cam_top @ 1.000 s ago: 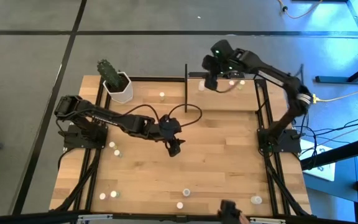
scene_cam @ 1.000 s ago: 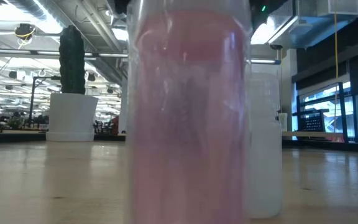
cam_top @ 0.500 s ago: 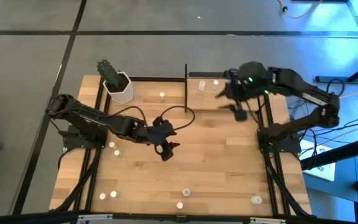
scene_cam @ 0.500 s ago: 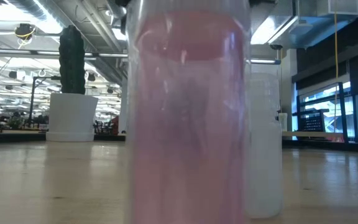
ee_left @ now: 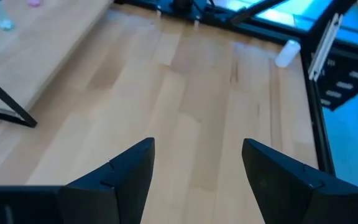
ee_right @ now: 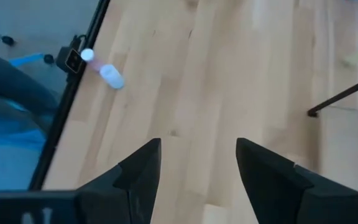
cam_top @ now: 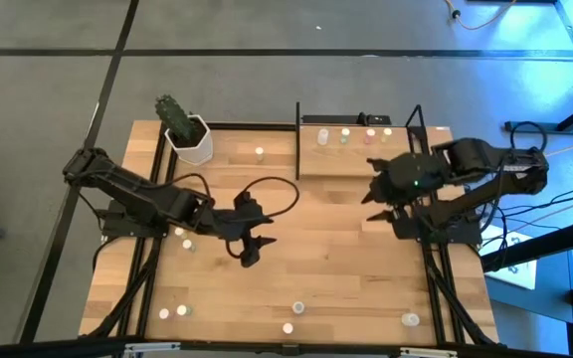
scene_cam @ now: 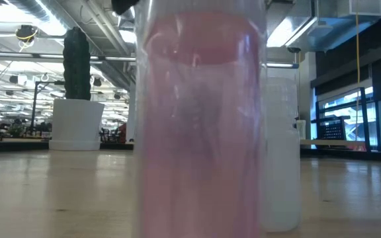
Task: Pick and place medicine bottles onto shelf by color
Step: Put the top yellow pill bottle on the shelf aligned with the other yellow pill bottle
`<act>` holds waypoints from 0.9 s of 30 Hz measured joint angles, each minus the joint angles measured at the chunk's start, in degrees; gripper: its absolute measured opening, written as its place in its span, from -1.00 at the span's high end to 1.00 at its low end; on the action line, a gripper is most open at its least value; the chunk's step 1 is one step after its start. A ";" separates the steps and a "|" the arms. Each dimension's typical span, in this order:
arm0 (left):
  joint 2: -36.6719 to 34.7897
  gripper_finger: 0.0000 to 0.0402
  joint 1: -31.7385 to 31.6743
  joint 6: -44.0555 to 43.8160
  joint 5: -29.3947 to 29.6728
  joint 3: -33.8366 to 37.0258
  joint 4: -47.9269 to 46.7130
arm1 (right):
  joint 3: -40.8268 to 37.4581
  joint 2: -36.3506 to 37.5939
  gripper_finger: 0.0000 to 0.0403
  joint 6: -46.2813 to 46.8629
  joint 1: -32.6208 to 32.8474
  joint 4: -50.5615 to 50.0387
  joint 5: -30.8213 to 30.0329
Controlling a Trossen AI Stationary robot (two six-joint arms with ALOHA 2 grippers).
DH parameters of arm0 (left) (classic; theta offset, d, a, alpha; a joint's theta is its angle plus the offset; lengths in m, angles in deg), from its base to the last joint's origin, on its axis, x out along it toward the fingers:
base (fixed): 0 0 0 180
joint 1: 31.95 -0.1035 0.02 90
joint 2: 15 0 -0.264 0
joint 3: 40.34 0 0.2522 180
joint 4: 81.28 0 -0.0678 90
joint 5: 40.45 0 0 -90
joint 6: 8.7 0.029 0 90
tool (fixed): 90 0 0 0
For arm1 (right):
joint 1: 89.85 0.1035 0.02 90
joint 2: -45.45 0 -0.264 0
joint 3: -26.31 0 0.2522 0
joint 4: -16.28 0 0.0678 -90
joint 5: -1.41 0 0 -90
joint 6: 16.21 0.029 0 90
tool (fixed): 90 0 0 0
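Closest to the low camera I had a pink-tinted bottle (scene_cam: pixel 200 119) filling most of the view, a whitish bottle (scene_cam: pixel 282 155) just behind it; neither had shifted over the last second.

Left gripper (cam_top: pixel 249 249) sat over bare tabletop (cam_top: pixel 336 259) near the middle, fingers (ee_left: pixel 126 171) spread apart with nothing between them. It had drawn back toward its own base side and slightly toward the front edge since a second earlier. Two bottles (cam_top: pixel 183 238) lay just behind it, beside the arm.

Right gripper (cam_top: pixel 376 192) was the big change: a second ago it was over the shelf, now it hung off the shelf's front edge above the table, fingers (ee_right: pixel 138 171) parted and holding nothing.

Beyond it, the shelf (cam_top: pixel 361 159) carried four bottles (cam_top: pixel 344 136) in a row along its back edge. A loose bottle (cam_top: pixel 259 153) stood left of the shelf, near the plant pot (cam_top: pixel 189 139). More strays (cam_top: pixel 297 308) lay along the front edge, well apart from both grippers.
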 joint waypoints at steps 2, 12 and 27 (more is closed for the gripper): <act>0.00 -0.18 0.95 -1.53 -0.05 0.00 -1.33 | 0.00 -0.14 -0.04 2.30 1.51 0.23 -1.15; -1.85 -0.18 6.49 -11.56 -0.54 0.00 -12.00 | 0.00 -2.28 -0.04 6.72 3.42 1.22 -2.20; -4.77 -0.18 9.22 -61.66 -1.62 0.00 -40.46 | -0.02 -6.76 -0.04 6.49 3.40 1.27 -2.17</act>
